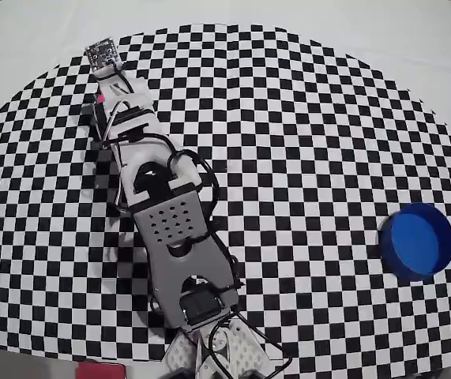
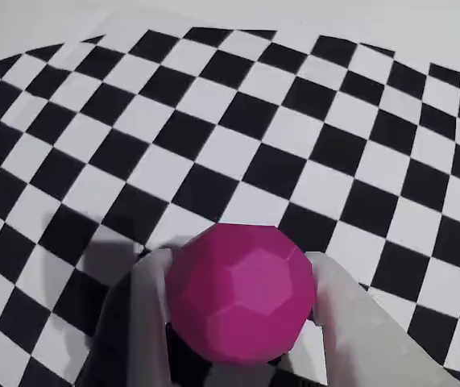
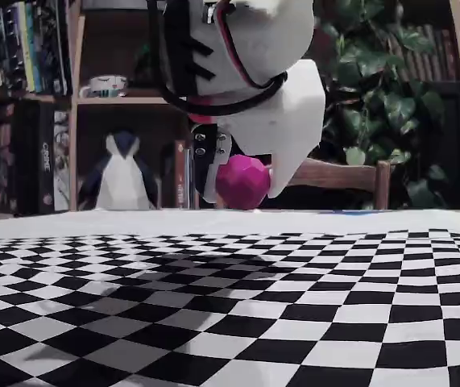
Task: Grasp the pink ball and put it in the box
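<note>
- Hand (image 2: 242, 322) is closing its two white fingers (image 2: 151, 310) on one pink ball (image 2: 242, 292) in the wrist view, one finger touching each side of the ball, so the ball is sitting gripped between them.
- Seen from the low fixed view, the hand (image 3: 242, 189) is hanging clear of the checkered surface (image 3: 294, 306) with the pink ball (image 3: 242, 181) held in the air, and a shadow is lying on the squares beneath it.
- From overhead, one arm (image 1: 166, 213) is stretching diagonally from the bottom centre of the picture up toward the upper left, with its hand end near the far-left edge of the checkered area; only a sliver of the pink ball (image 1: 99, 98) is showing beside the arm there.
- Going on to the right in the overhead view, open checkered surface (image 1: 304, 142) is lying between the arm and one box (image 1: 419, 241), a round blue container.
- That box is standing well apart from the hand, near the right edge of the checkered surface.
- Behind the surface in the fixed view, one penguin figure (image 3: 122, 173) is standing under a bookshelf (image 3: 20, 48) at left, and a leafy plant (image 3: 383, 89) is showing at right.
</note>
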Controlling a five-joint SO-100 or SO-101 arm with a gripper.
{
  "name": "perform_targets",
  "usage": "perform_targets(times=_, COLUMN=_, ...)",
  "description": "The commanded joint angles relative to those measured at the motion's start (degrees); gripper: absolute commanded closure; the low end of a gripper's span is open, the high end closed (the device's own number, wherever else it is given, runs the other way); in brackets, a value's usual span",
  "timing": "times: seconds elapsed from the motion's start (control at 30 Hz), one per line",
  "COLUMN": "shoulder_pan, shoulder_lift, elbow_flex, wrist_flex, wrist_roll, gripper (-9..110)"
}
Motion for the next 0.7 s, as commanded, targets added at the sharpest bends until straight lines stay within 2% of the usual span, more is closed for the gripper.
perform_targets(times=0.0, shoulder_pan=0.3, shoulder_lift=6.9, elbow_flex=1.4, wrist_flex=-0.1, wrist_roll=0.4, gripper=101)
perform_targets(times=0.67, shoulder_pan=1.7, shoulder_lift=23.0, elbow_flex=14.2, wrist_flex=-0.3, wrist_roll=0.4, gripper=101)
